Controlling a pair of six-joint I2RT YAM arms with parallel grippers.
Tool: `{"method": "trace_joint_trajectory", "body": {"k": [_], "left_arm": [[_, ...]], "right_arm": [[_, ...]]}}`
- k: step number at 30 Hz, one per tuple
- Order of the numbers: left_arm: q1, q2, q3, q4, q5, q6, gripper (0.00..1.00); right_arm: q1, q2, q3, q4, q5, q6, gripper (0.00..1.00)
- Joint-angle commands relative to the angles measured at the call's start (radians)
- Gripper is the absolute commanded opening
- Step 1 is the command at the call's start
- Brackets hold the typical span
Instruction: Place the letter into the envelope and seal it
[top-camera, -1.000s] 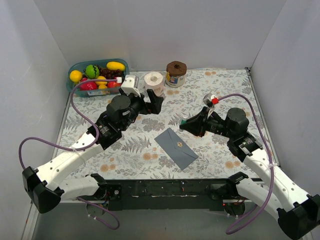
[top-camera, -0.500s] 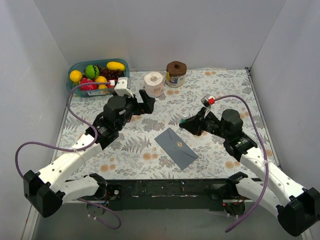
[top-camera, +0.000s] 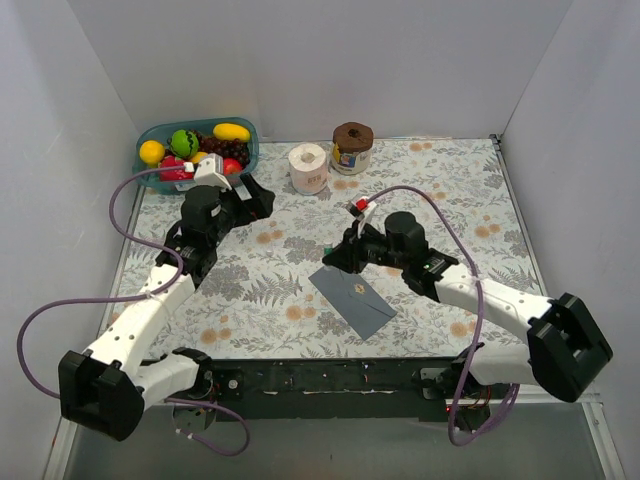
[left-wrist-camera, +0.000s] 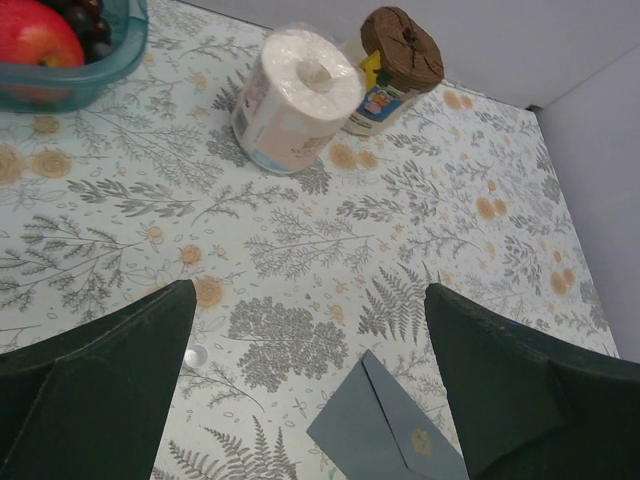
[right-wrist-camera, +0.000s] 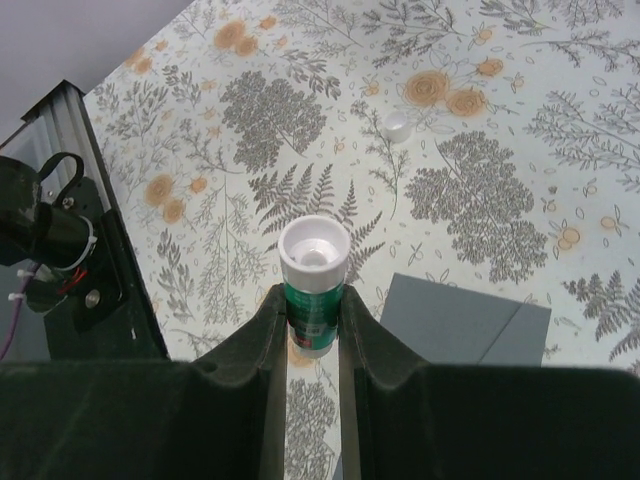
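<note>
My right gripper (right-wrist-camera: 313, 300) is pinched partway shut round a glue stick (right-wrist-camera: 313, 258), green body with a white end, which stands upright between the fingers. It hovers high above the far corner of the envelope (top-camera: 360, 305). My left gripper (left-wrist-camera: 307, 288) is spread as wide as it goes and has nothing in it, out over the far left part of the table (top-camera: 450, 180).

The envelope lies flat and slantwise close to the middle of the table's near edge. I cannot see the letter in any view, so I cannot tell whether it is already inside.

I judge the envelope to be light, thin and floppy. Lying flush on the cloth, it gives the fingers little to pinch. It would likely skate if I drag the glue across it, so I would pin it with the left fingers near one corner. If I had to lift it, I would take it by the flap's point or a free edge.

The glue stick is stiff, smooth plastic, and the grip round its body looks firm.

A small white cap (right-wrist-camera: 397, 124) lies loose on the table beyond the envelope. The gold seal (top-camera: 354, 290) sits mid-envelope.
</note>
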Motion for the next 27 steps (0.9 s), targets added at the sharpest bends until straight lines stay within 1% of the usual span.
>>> {"method": "trace_joint_trajectory", "body": {"k": [1, 2, 5, 11, 16, 22, 27], "left_arm": [[0.12, -0.009, -0.02, 0.019, 0.067, -0.027, 0.98], [0.131, -0.008, -0.023, 0.024, 0.086, -0.029, 0.98], [0.159, -0.012, -0.029, 0.029, 0.085, -0.03, 0.98], [0.183, -0.018, -0.038, 0.01, 0.091, -0.029, 0.98], [0.185, -0.006, -0.04, 0.009, 0.1, -0.03, 0.98], [0.185, 0.011, -0.031, -0.001, 0.097, -0.024, 0.98], [0.185, 0.011, -0.035, -0.001, 0.099, -0.024, 0.98]], "right_arm": [[0.025, 0.111, 0.105, 0.163, 0.023, -0.011, 0.01], [0.028, 0.166, 0.122, 0.176, 0.023, -0.014, 0.01], [0.039, 0.264, 0.193, 0.193, 0.023, -0.011, 0.01], [0.083, 0.433, 0.28, 0.314, 0.04, -0.013, 0.01], [0.1, 0.536, 0.303, 0.46, 0.047, 0.012, 0.01], [0.111, 0.666, 0.368, 0.56, 0.032, 0.05, 0.01], [0.12, 0.754, 0.431, 0.594, 0.03, 0.053, 0.01]]}}
